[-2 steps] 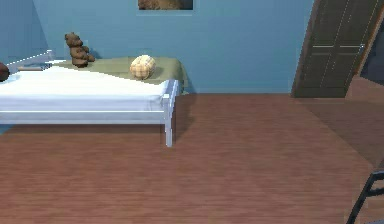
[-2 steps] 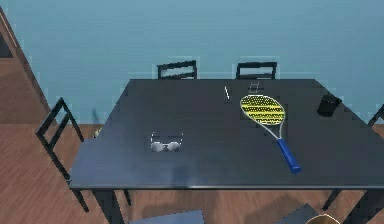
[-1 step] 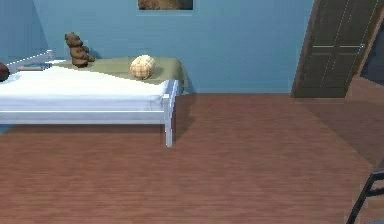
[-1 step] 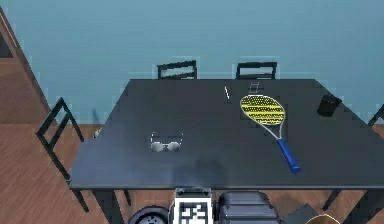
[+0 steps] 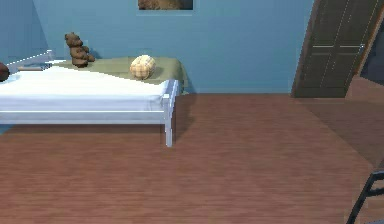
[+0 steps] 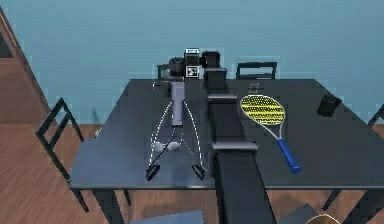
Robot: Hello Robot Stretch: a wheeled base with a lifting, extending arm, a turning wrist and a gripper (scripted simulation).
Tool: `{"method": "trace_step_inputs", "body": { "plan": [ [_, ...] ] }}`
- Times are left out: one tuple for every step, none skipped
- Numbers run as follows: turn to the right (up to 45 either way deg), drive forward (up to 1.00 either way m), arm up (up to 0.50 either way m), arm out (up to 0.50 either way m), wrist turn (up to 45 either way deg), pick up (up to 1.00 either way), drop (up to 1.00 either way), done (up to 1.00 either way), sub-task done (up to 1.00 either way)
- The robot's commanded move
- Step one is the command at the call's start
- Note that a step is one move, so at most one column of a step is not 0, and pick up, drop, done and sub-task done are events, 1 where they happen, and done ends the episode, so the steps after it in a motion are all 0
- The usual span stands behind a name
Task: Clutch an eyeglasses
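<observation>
Lying on dark table [image 6: 115, 140], small pale object [image 6: 172, 147] between the fingers [image 6: 152, 172]

A small pale thing [image 6: 172, 146] is lying on the dark table [image 6: 115, 150], in the near part of the top and toward the arm side view's left. It is showing as two small whitish-grey rounded patches side by side. At this size its shape is too small to make out as lenses or arms. It is sitting low and flat against the tabletop, not standing up from it. It is lying between the two thin fingers [image 6: 152, 172] of the tool [image 6: 175, 174], slightly above their dark tips. Whether the fingers are touching it cannot be told.
</observation>
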Motion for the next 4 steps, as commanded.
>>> {"method": "trace_step_inputs", "body": {
  "plan": [
    [0.0,0.0,0.0,0.0,45.0,0.0,0.0,0.0,0.0],
    [0.0,0.0,0.0,0.0,45.0,0.0,0.0,0.0,0.0],
    [0.0,0.0,0.0,0.0,45.0,0.0,0.0,0.0,0.0],
    [0.0,0.0,0.0,0.0,30.0,0.0,0.0,0.0,0.0]
  ]
}}
